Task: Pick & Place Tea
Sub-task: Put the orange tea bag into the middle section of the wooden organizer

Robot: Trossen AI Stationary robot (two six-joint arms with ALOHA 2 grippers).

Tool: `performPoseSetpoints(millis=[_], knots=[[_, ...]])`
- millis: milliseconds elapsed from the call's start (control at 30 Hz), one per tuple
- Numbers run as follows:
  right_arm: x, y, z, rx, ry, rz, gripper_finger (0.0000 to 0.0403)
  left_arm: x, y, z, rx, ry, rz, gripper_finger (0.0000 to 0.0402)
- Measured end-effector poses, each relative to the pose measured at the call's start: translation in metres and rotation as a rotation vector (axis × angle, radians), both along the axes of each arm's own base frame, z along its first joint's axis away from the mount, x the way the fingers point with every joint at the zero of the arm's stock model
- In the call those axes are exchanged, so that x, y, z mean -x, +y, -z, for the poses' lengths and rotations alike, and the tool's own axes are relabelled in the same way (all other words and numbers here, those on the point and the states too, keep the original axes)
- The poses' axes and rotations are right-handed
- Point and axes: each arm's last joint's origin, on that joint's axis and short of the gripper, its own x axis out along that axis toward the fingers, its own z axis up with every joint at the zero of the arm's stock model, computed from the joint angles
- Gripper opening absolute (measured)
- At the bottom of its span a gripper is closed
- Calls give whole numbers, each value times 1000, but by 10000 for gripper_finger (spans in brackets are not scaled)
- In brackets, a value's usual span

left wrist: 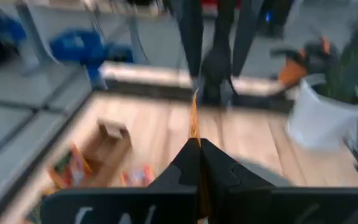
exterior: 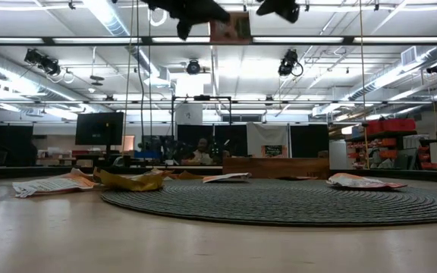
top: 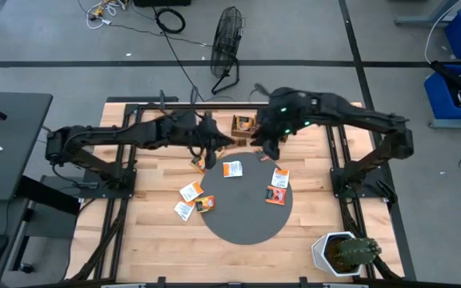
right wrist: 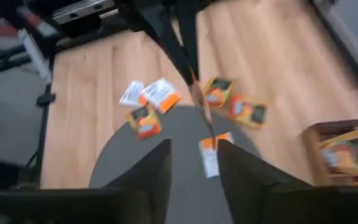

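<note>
My left gripper (left wrist: pixel 197 163) is shut on an orange-red tea sachet (left wrist: pixel 194 121), held high above the far part of the round grey mat (top: pixel 246 216). The low view shows this sachet (exterior: pixel 230 26) face-on near the top. My right gripper (right wrist: pixel 194 168) stands open just to the right of it, higher up and tilted down, with nothing between its fingers. Several more tea sachets lie flat on the mat and the wood: one white-and-orange (top: pixel 232 169), two at the mat's right (top: pixel 278 186), five to its left (top: pixel 192 200). My left gripper pinches the sachet between its two fingers by the edge toward the table's left (exterior: pixel 212 26). The fingers come nearly level from the table's left. The sachet sticks out past the fingertips, edge-on in the left wrist view (left wrist: pixel 194 134), upright and lifted clear of the table.
The brown wooden tray (top: pixel 242 124) stands at the table's far edge with orange sachets in it, close behind both grippers. A white pot with a cactus (top: pixel 342 252) sits at the near right corner. A floor fan (top: pixel 229 40) stands beyond the table.
</note>
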Motion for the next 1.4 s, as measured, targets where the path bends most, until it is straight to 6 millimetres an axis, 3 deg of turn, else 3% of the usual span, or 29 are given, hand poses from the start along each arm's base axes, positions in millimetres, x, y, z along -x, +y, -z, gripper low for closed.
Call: performPoseSetpoints(millis=[167,333,667,900,1100,1400], knots=[[19,-1,-28,56,-174,31,191,7,0,-27,-42,-204,-24,2],[27,-3,-53,100,-376,57,205,9,-1,-45,-32,-382,0,2],[17,-7,-51,68,-405,33,190,11,-1,-57,-27,-506,4,2],[8,-7,-44,25,-376,22,136,10,-4,-56,-24,-498,12,2],[9,-5,-44,4,-374,-22,16,9,-3,-51,-16,-445,10,2],[17,-5,-37,38,-268,9,2,8,-3,-45,21,-395,7,28]])
